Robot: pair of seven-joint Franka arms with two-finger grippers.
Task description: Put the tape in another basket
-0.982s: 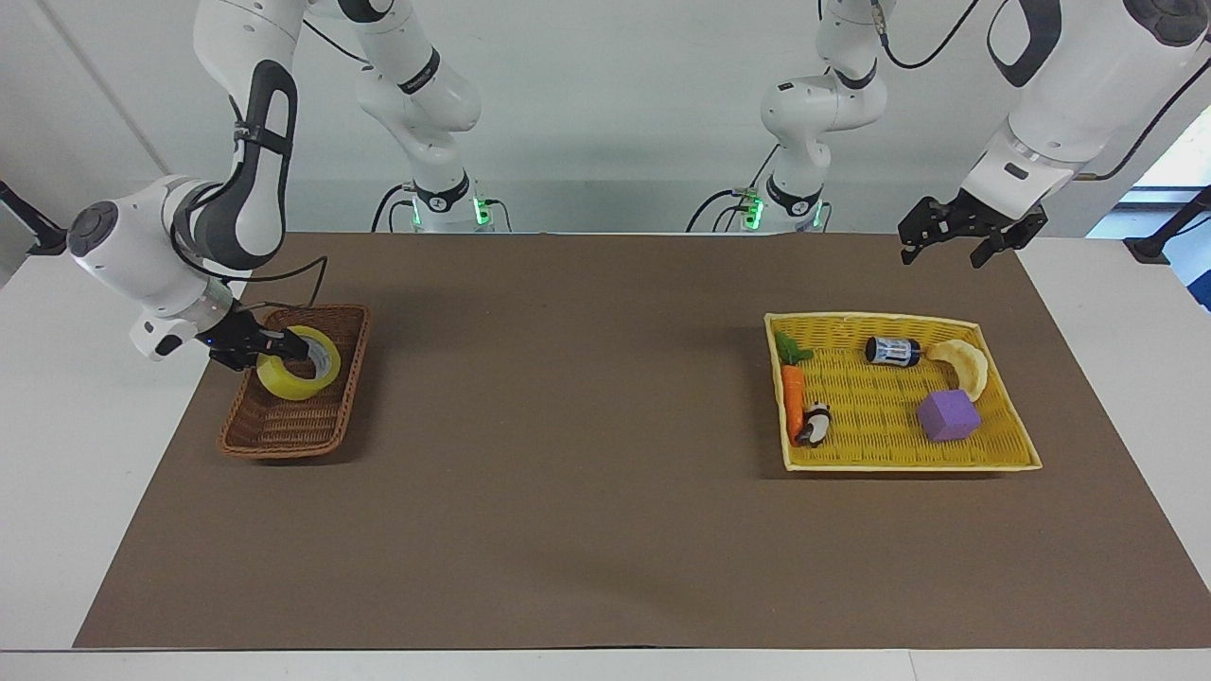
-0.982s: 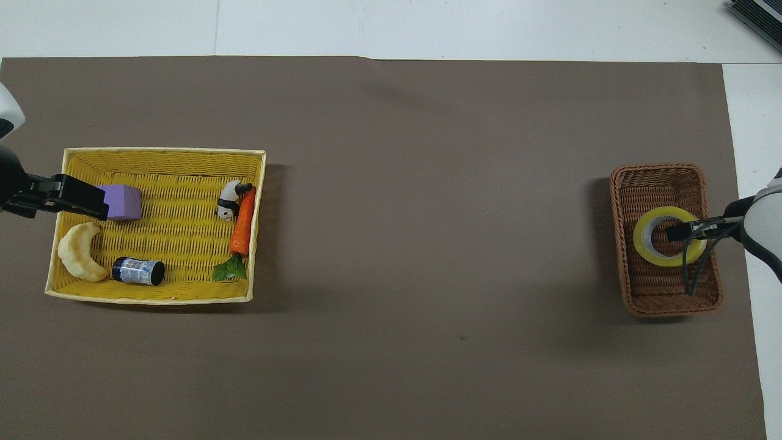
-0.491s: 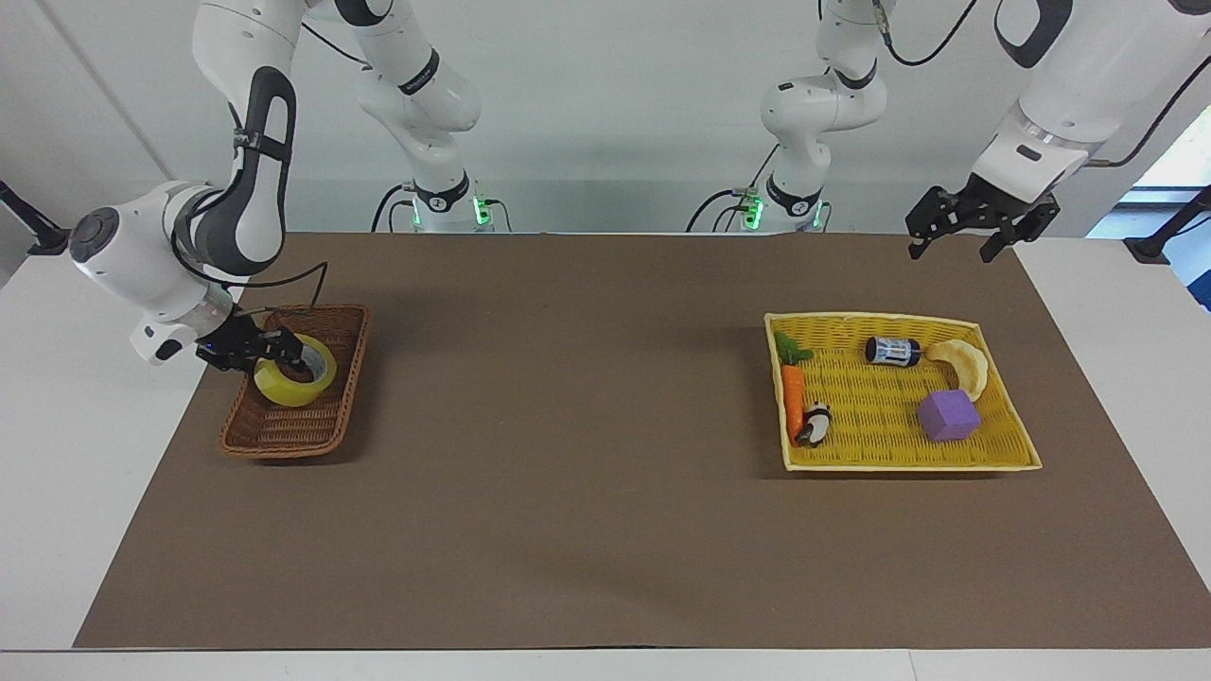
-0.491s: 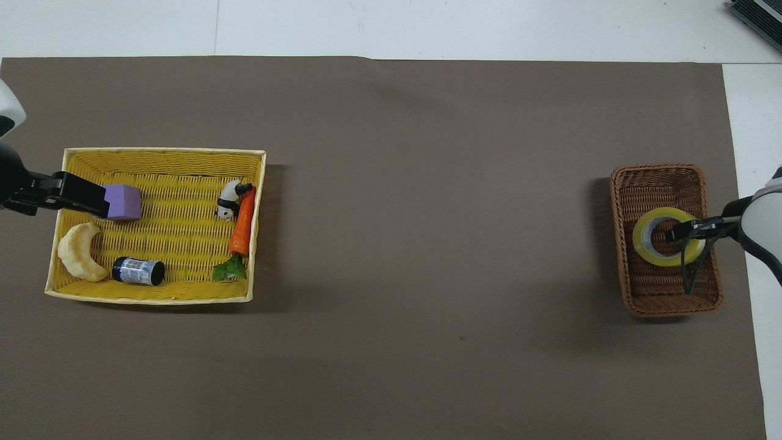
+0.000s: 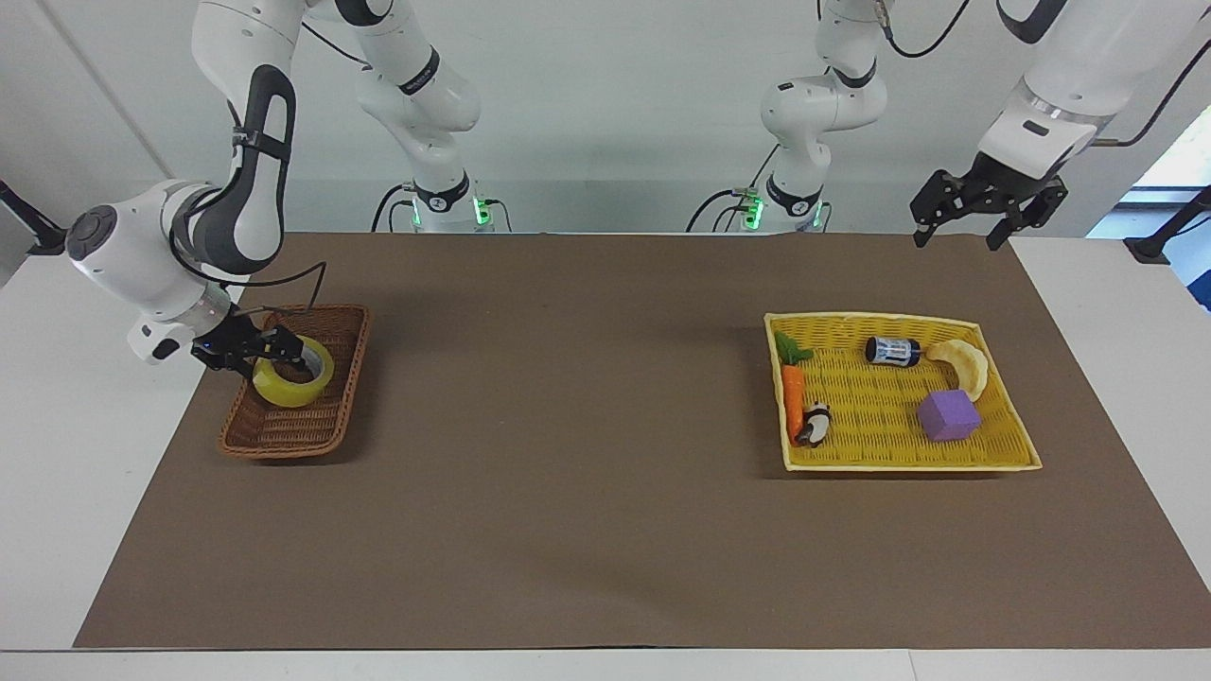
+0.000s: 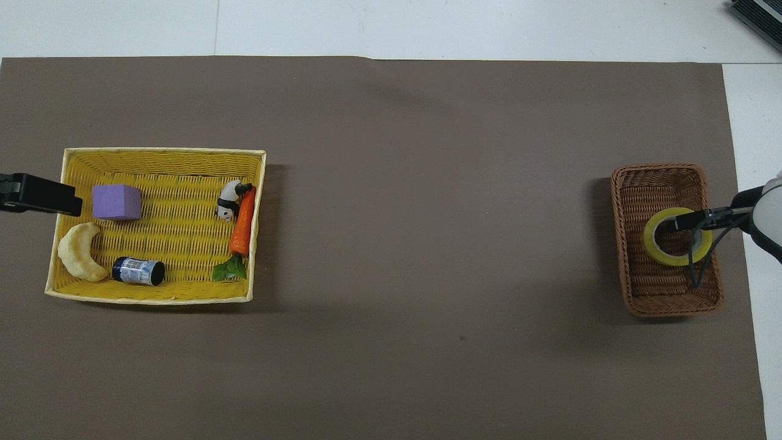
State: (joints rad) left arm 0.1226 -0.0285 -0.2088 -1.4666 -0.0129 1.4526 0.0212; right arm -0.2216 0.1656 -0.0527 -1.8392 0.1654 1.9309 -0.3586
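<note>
Purple cube (image 6: pixel 116 202), carrot (image 6: pixel 243 221) – yellow tray (image 6: pixel 165 156), far from tape (image 6: pixel 677 236).

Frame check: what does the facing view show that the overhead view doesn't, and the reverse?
Facing only: more of both arms, cut off at the top edge, and the left gripper open, raised at the left arm's end. Overhead only: the dark-brown wicker basket's floor through the yellow tape roll's core. Both: the right gripper at the tape, and the flat yellow woven tray holding a purple cube.
</note>
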